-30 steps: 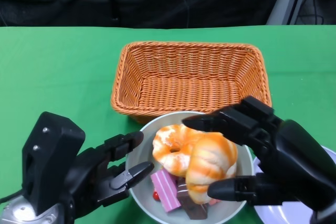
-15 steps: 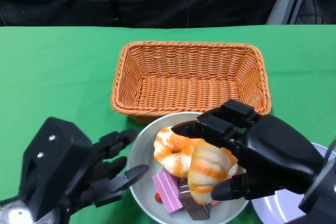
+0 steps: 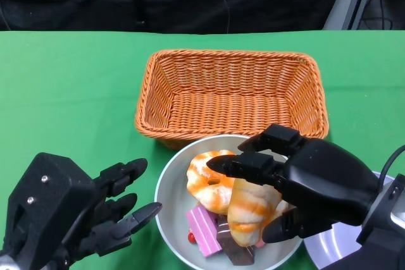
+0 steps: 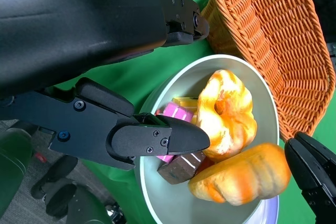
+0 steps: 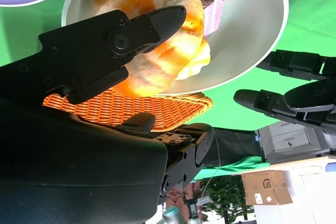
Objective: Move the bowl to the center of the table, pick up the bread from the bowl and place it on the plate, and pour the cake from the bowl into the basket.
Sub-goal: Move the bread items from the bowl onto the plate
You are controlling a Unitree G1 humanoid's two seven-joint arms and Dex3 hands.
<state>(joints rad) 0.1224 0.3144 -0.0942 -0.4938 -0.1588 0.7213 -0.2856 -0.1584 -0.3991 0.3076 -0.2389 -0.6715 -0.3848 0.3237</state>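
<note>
The grey bowl (image 3: 169,184) stands just in front of the wicker basket (image 3: 231,93). In it lie a ring-shaped bread (image 3: 205,181), a long orange-glazed bread (image 3: 250,213), a pink cake piece (image 3: 204,229) and a brown cake piece (image 3: 231,252). My right hand (image 3: 313,184) is open over the long bread (image 4: 241,182), fingers over its top and thumb under its near end. My left hand (image 3: 82,219) hovers to the left of the bowl, thumb tip just at the rim, fingers spread and holding nothing. The plate (image 3: 332,245) shows at the lower right, mostly hidden behind my right hand.
The basket (image 4: 268,35) has nothing in it, and its near wall almost touches the bowl's far rim (image 5: 252,30). Green cloth covers the table, with bare cloth left of the basket and bowl. A dark backdrop runs behind the table's far edge.
My right hand has come down and opened wider over the long bread. My left hand has drawn back toward the lower left.
</note>
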